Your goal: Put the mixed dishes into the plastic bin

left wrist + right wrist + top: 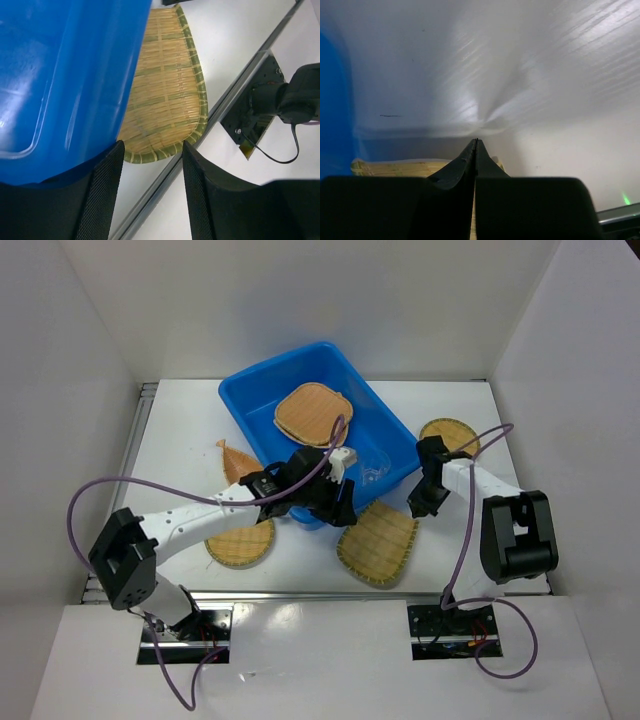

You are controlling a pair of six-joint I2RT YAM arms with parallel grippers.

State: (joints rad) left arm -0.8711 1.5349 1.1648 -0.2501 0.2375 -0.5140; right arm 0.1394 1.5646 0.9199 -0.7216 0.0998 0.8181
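Already two rounded woven trays lie inside the blue plastic bin (262, 400), which sits at the table's far centre. A small clear cup (372, 468) shows by the bin's near right rim; whether it is inside, I cannot tell. The left gripper (338, 512) (152, 155) hangs at the bin's near corner, fingers spread and holding nothing. A fan-shaped tray (378, 542) lies just on their near side. The right gripper (420, 505) (475, 145) is pressed together near a round tray (449, 435).
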